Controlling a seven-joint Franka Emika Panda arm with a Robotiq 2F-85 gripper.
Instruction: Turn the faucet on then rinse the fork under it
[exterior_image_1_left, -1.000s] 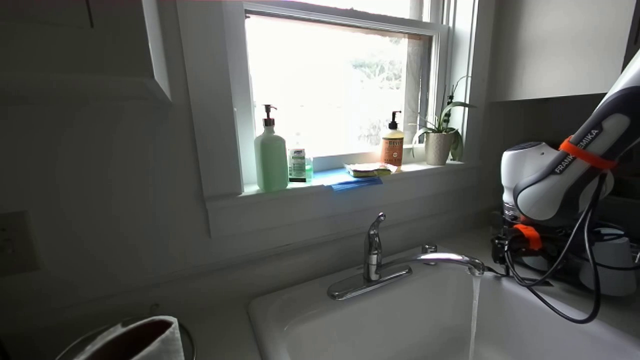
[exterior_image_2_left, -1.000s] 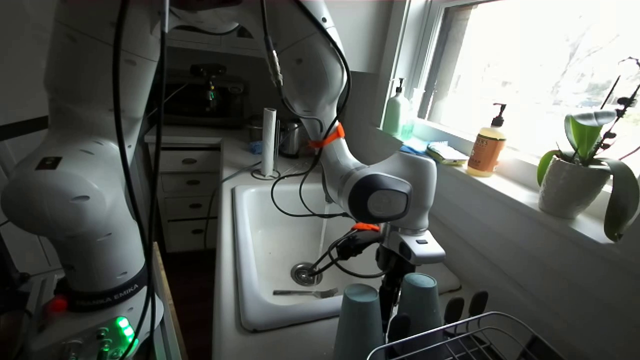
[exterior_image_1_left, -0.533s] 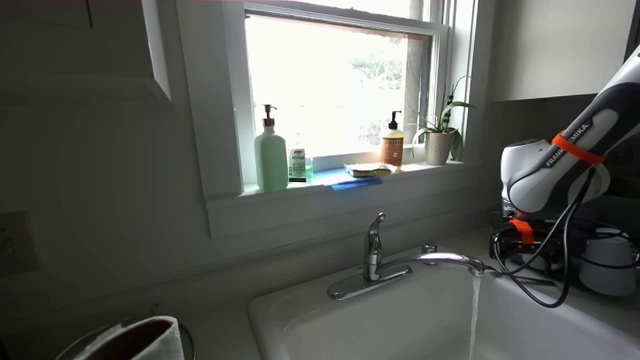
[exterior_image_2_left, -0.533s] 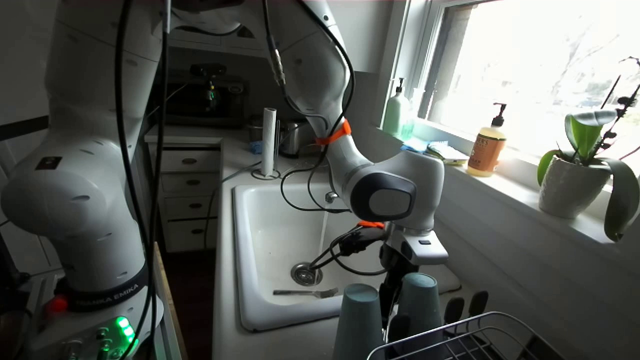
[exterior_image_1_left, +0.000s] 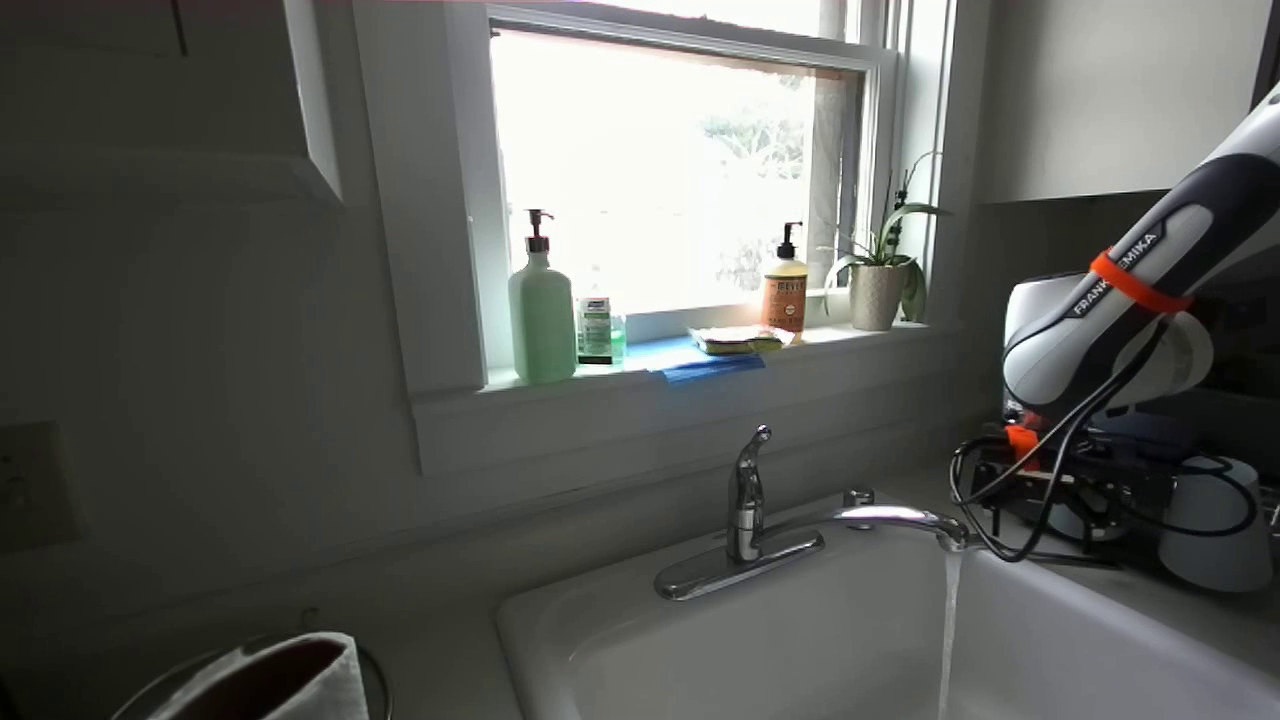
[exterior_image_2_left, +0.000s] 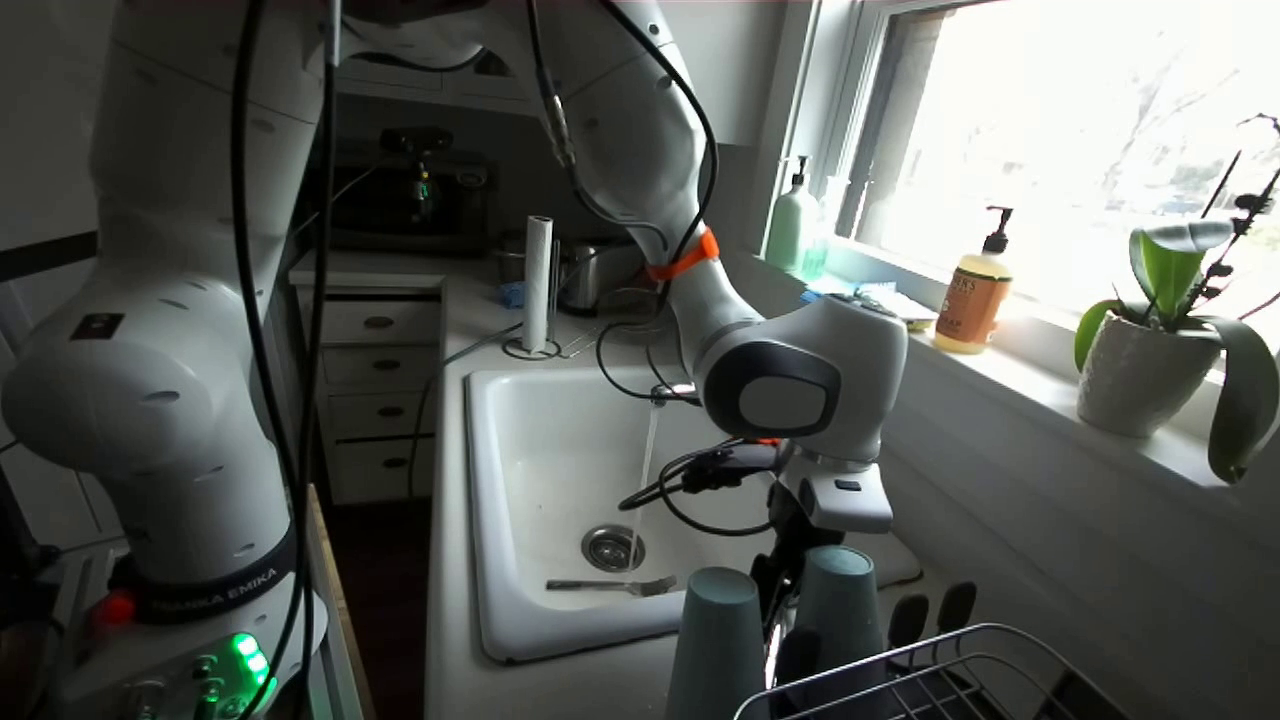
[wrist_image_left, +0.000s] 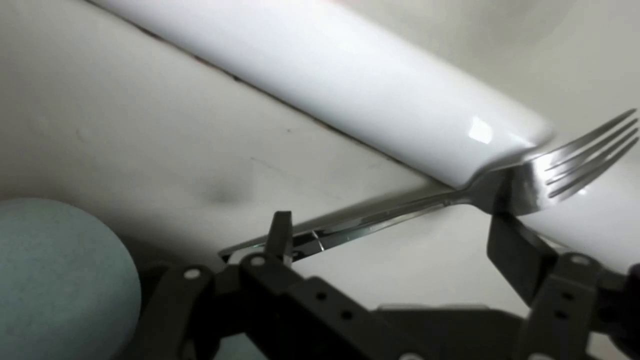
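- Noted nearest, in an exterior view: wire dish rack (exterior_image_2_left: 985, 627), unmoved over the last second.
- Noted just beyond: two upturned cups (exterior_image_2_left: 718, 640), likewise in unchanged position.
- Found close by the cups: gripper (wrist_image_left: 392, 218) with jaws wide apart, reaching over fork (wrist_image_left: 480, 192). Could not determine any contact between the two.
- Recorded fork lying slantwise, from counter (wrist_image_left: 150, 150) onto the rim of sink (wrist_image_left: 390, 100), with tines toward the basin.
- Observed robot arm (exterior_image_2_left: 770, 390) carried slightly toward window (exterior_image_2_left: 1090, 150) compared with one second ago. Observed cable loop (exterior_image_1_left: 1015, 559) drawn up and shifted closer to faucet (exterior_image_1_left: 745, 510), as seen in an exterior view.
- Found second fork (exterior_image_2_left: 630, 587) flat in the sink, near drain (exterior_image_2_left: 613, 550); same place as before.
- Confirmed water stream (exterior_image_1_left: 948, 630) falling from the faucet in both exterior views, as earlier.
- Located faucet on the window-side ledge of the sink, with lever upright. Noted more of its spout uncovered from behind the arm than a second ago, in an exterior view.
- Noted farther off: paper towel roll (exterior_image_2_left: 537, 285), upright, unmoved.
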